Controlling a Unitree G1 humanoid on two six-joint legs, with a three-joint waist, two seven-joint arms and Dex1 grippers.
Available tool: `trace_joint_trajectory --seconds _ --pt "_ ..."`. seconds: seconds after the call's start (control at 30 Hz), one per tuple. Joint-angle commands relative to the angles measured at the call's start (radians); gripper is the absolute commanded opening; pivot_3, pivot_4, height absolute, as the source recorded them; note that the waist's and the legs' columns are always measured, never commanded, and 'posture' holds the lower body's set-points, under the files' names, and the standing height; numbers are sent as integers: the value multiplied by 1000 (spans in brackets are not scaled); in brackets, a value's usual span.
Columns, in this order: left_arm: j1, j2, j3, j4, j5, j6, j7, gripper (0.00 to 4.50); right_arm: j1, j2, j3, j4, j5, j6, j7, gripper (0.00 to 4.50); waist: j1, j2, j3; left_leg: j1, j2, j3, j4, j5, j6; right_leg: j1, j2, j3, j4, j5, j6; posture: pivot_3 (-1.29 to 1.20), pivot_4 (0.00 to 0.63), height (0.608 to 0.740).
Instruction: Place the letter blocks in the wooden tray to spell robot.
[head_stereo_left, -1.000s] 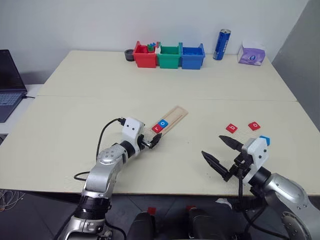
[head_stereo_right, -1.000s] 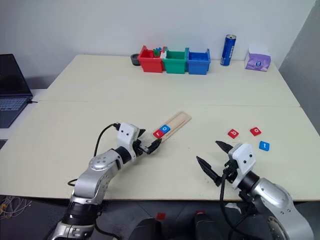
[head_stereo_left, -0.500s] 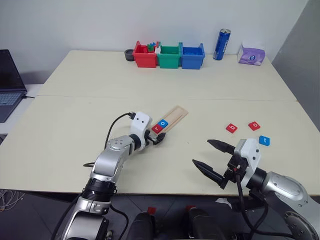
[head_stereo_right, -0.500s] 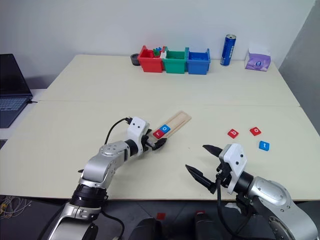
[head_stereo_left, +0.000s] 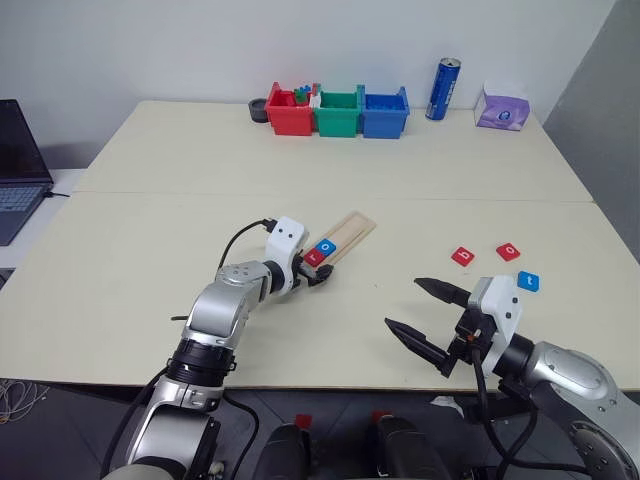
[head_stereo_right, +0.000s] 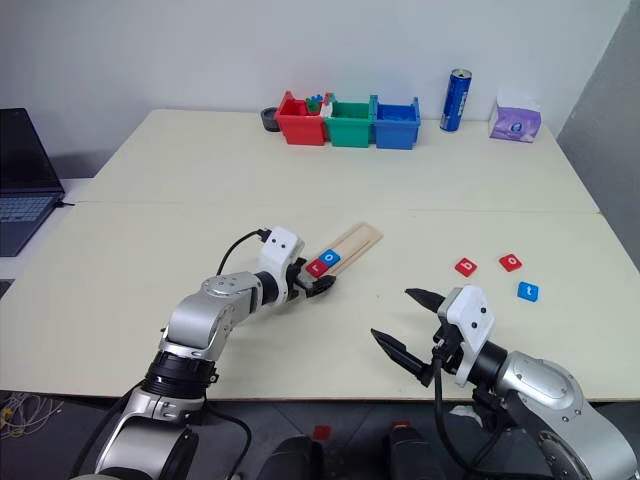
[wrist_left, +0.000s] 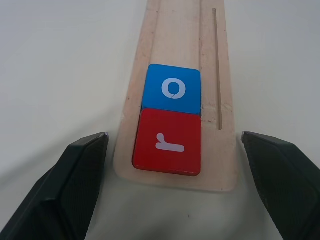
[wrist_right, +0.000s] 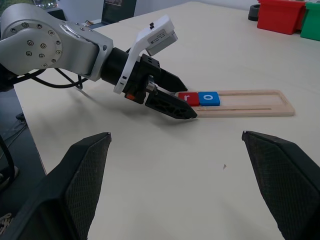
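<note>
Pale and wide, the surface (head_stereo_left: 150, 290) holds everything. Far left sits a dark laptop (head_stereo_left: 18, 165). Next comes the left claw (head_stereo_left: 318, 275), spread wide at the near end of the wooden tray (head_stereo_left: 355, 227), with one finger on each side. Two letter blocks lie in the tray, touching: the red r (wrist_left: 167, 141) at the near end, then the blue o (wrist_left: 172, 89). Farther right, three more lie loose on the surface: the red b (head_stereo_left: 463, 256), the red o (head_stereo_left: 509, 251) and the blue t (head_stereo_left: 528, 282). The right claw (head_stereo_left: 428, 318) is spread wide and holds nothing. I think b goes next. Grab it by its edges and set it flat, touching o. At the back stand red, green and blue bins (head_stereo_left: 338, 111), a blue can (head_stereo_left: 443, 89) and a purple tissue pack (head_stereo_left: 503, 108).
</note>
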Motion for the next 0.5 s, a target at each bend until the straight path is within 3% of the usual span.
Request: trace_joint_trajectory --seconds 0.03,0.3,0.47,0.5 --pt "-17 9 -33 7 6 10 -26 4500 -18 -5 -20 -42 26 2 -1 4463 0 0 0 0 0 0 0 0 0 0 0 0 0 0 0 0 150 740" --pt "-38 21 -70 57 31 -25 -57 4500 -29 -5 -28 -45 49 22 -12 4463 1 0 0 0 0 0 0 0 0 0 0 0 0 0 0 0 150 740" --pt "-42 24 -67 80 38 -42 -61 3405 -39 -7 -31 -48 62 31 -19 4500 2 0 0 0 0 0 0 0 0 0 0 0 0 0 0 0 150 740" --pt "-41 24 -67 82 40 -44 -62 3403 -40 -7 -31 -48 63 32 -20 4500 2 0 0 0 0 0 0 0 0 0 0 0 0 0 0 0 150 740"
